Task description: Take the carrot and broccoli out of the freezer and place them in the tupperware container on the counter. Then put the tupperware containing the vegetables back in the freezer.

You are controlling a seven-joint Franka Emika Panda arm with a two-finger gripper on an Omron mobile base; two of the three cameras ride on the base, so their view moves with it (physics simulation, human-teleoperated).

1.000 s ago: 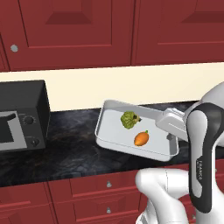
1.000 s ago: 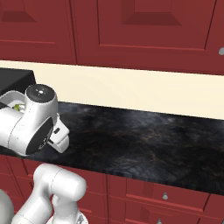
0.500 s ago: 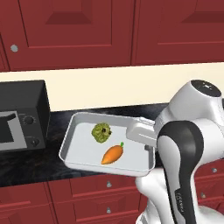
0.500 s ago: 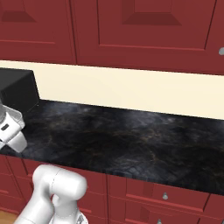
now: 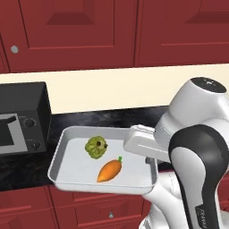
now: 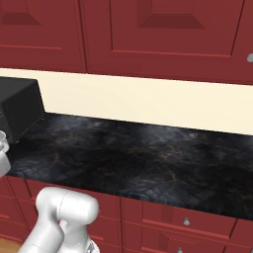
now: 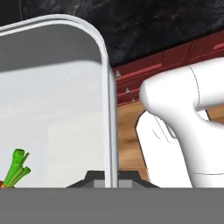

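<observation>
The gripper [image 7: 110, 178] is clamped on the right rim of the tupperware container [image 5: 67, 152], lifted just beside the counter [image 5: 89, 120]. The stiff, light tray stays level in this edge hold, and the loose carrot [image 5: 109, 171] and broccoli [image 5: 96, 147] stay in place.

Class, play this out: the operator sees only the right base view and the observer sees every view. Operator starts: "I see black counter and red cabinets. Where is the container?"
Observer: The container is lifted off the counter, next to the microwave.
Operator: Is anything in it?
Observer: Yes, the carrot and the broccoli lie apart on its floor.
Operator: How is it held?
Observer: The gripper is shut on the container's rim.
</observation>
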